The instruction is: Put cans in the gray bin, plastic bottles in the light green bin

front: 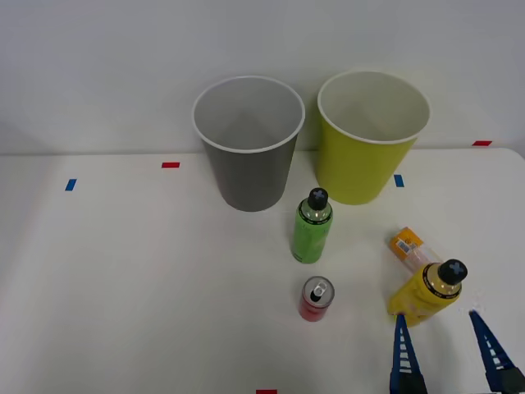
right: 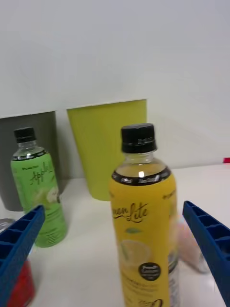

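A yellow plastic bottle (front: 428, 294) (right: 143, 225) with a black cap stands upright at the table's front right. My right gripper (front: 443, 341) (right: 115, 249) is open just in front of it, one blue finger to each side, neither touching it. Behind it lies a pale pink bottle (front: 410, 247) (right: 191, 244) with an orange label. A green bottle (front: 311, 227) (right: 39, 196) stands near the middle, and a short red can (front: 316, 299) (right: 19, 288) stands in front of it. The gray bin (front: 248, 144) (right: 33, 144) and the light green bin (front: 369, 139) (right: 106, 144) stand at the back.
Small red (front: 171, 165) and blue (front: 70, 185) tape marks dot the white table. A plain wall rises behind the bins. The table's left half is bare.
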Controlling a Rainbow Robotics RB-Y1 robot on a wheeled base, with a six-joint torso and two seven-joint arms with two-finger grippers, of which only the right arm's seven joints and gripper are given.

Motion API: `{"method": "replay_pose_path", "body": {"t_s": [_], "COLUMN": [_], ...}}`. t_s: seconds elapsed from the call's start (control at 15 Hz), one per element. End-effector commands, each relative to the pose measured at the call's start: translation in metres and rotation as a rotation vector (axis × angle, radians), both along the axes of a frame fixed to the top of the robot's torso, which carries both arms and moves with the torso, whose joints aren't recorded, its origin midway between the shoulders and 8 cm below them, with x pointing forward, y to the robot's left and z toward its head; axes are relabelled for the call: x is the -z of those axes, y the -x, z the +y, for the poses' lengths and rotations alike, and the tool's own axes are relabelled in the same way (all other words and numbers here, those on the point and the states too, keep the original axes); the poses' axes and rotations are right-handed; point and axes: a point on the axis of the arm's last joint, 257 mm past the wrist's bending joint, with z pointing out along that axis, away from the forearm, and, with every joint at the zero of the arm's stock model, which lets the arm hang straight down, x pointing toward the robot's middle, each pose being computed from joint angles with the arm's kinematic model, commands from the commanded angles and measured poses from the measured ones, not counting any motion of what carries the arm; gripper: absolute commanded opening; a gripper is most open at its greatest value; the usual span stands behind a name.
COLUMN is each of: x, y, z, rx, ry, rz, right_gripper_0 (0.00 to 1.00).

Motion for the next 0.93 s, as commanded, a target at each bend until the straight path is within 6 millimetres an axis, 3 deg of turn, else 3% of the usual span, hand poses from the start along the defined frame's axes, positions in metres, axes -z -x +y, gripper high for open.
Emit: {"method": "replay_pose_path", "body": {"t_s": [0.07,0.27,0.53,0.93], "x": [0.009,0.014,0.017,0.022], "y": [0.009,0.012,0.011,0.012], "z": [-0.023,-0.033,-0.011,-0.01], "rx": [0.104,0.156,0.11,0.115], "ry": [0.005,0.038,0.028,-0.015], "rz": [0.037,0.056,0.064,0.082], "right_gripper_0": [1.0,1.0,1.0,1.0]}}
